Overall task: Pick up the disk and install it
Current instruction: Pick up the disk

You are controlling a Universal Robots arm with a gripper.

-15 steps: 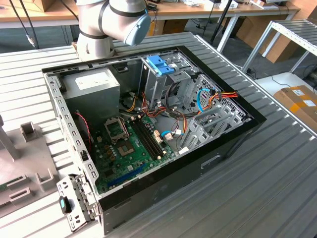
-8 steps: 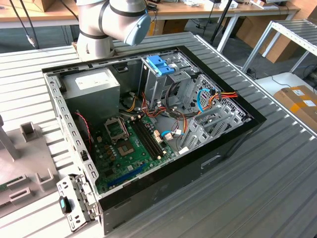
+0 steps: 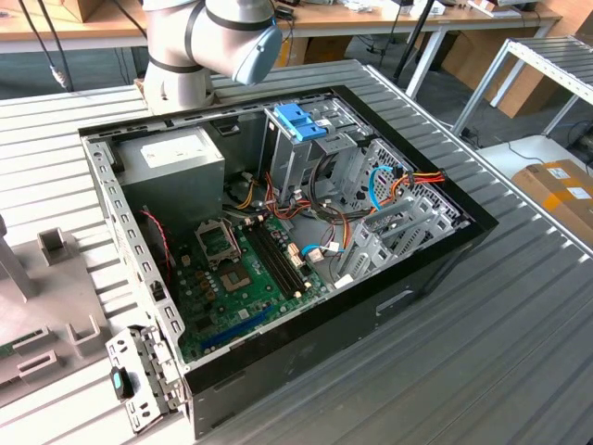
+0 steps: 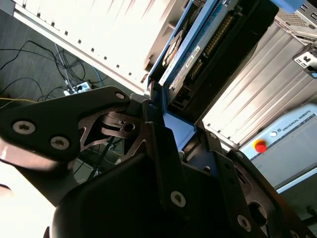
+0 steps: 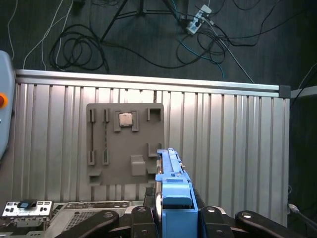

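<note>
Found the gripper [image 5: 176,214] pressed together on the disk [image 5: 173,191], one black finger [image 4: 157,134] against each flat face, the light-blue carrier frame edge-on between them in both wrist views. Noted the disk's long axis running straight out from the palm and on past the fingertips, in line with the fingers. Recorded no contact with any surface: held in the air, with the slatted metal table [image 5: 237,148] well beyond its far end.

Logged a grey fixture tray [image 5: 124,144] lying flat on that table ahead of the fingertips, with a small square chip [image 5: 125,119] seated in one recess; placed it slightly off the line of the disk. Picked out, off to one side of the tool and at table level, the perforated front bracket [image 5: 27,208] of the open computer case [image 3: 371,306].

Located in the exterior view the metal drive cage [image 3: 320,153] inside that case, topped by a blue latch [image 3: 301,120], close to the arm [image 3: 213,37]. Judged the cage to be the seat for the disk, lying sideways from the tool rather than ahead of the fingertips, and well apart at present. Judged pickup done, installation not done.

Flagged as standing in the way: bundled orange, red and blue cables [image 3: 408,178] just beside the cage, plus the cage's own upright walls. Cannot tell from these views which end of the disk carries the connector.
</note>
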